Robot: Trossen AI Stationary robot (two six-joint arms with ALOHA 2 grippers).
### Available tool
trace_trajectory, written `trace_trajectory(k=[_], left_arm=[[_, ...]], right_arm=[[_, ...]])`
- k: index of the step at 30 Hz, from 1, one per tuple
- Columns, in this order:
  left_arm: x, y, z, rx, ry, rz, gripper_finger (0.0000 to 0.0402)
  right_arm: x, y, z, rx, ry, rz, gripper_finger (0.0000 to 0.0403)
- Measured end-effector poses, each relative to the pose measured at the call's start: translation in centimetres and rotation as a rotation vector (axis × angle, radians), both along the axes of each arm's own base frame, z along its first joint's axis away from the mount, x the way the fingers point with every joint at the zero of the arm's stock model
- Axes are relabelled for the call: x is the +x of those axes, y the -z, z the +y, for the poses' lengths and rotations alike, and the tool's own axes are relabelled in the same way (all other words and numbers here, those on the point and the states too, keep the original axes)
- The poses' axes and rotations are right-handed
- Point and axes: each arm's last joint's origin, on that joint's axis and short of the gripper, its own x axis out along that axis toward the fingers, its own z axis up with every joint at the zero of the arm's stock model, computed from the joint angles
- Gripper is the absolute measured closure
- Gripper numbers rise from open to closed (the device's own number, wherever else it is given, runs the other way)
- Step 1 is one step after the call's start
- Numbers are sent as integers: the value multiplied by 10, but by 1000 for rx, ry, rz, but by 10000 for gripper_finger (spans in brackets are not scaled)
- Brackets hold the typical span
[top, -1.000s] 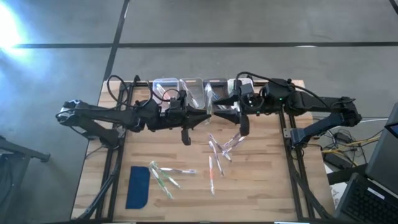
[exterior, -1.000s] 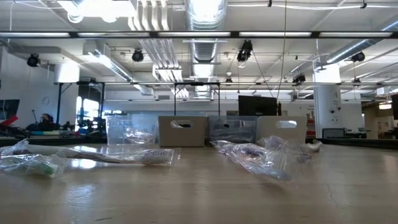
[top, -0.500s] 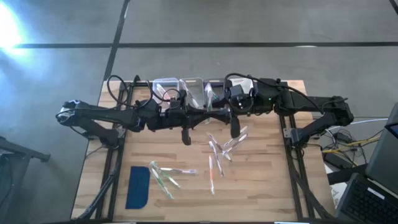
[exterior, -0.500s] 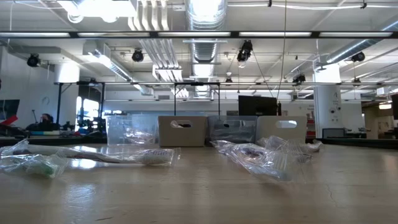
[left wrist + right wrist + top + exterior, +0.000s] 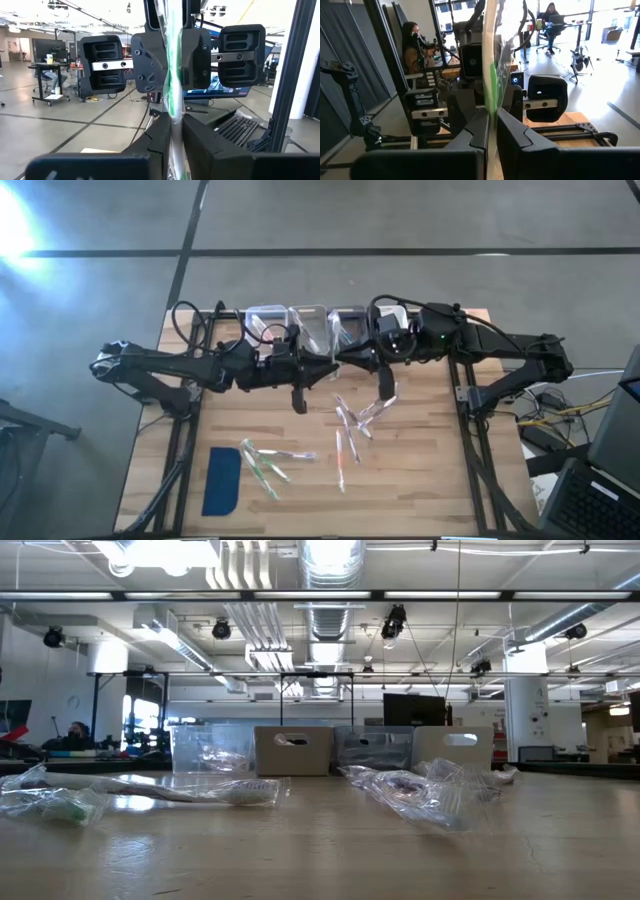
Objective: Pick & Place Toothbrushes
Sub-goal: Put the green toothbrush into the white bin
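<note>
Above the table's far middle, a clear-wrapped toothbrush with a green accent [image 5: 174,75] [image 5: 494,65] stands upright between my two grippers. My left gripper [image 5: 335,367] [image 5: 176,132] reaches in from the left and is shut on it. Facing it from the right, my right gripper [image 5: 353,363] [image 5: 491,120] is shut on the same toothbrush. Several more wrapped toothbrushes lie flat on the wood in two clusters, one mid-table [image 5: 350,425] [image 5: 415,795] and one nearer the front left [image 5: 265,463] [image 5: 170,790]. My left gripper pinches the wrapped toothbrush's stem [image 5: 175,117] between its two fingers. They come in about level from the table's left and lie across it. The toothbrush stands upright, clear of the table. My right gripper pinches the same stem [image 5: 493,102] between its two fingers. They come in level from the table's right, across the stem and opposite the left fingers [image 5: 470,62].
Several small bins [image 5: 310,320] [image 5: 293,750] stand in a row along the table's far edge, right behind the grippers. A flat dark-blue pad [image 5: 222,480] lies at the front left. People sit at desks in the room beyond the table.
My right gripper has shut on the toothbrush that my left gripper holds upright, and its wrist has shifted slightly toward the left gripper. The toothbrushes on the table have not moved.
</note>
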Motion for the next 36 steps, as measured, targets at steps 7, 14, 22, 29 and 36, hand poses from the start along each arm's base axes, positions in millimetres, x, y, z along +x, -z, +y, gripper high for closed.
trace_trajectory(k=[7, 14, 22, 29, 36], left_arm=[[-1, 0, 0, 4, 2, 3, 340], [-10, -7, -1, 23, 61, 120, 252], [-37, -22, 2, 29, 45, 424, 148], [-54, -13, 7, -22, -66, 617, 144], [-58, -11, 9, -29, -106, 647, 147]], right_arm=[[1, 1, 0, 2, 1, 3, 391], [-5, 3, -1, 2, 12, 48, 391], [-47, 3, -11, 50, 222, 220, 391], [-76, 16, -39, 172, 470, 445, 392], [-86, 30, -82, 274, 651, 657, 391]])
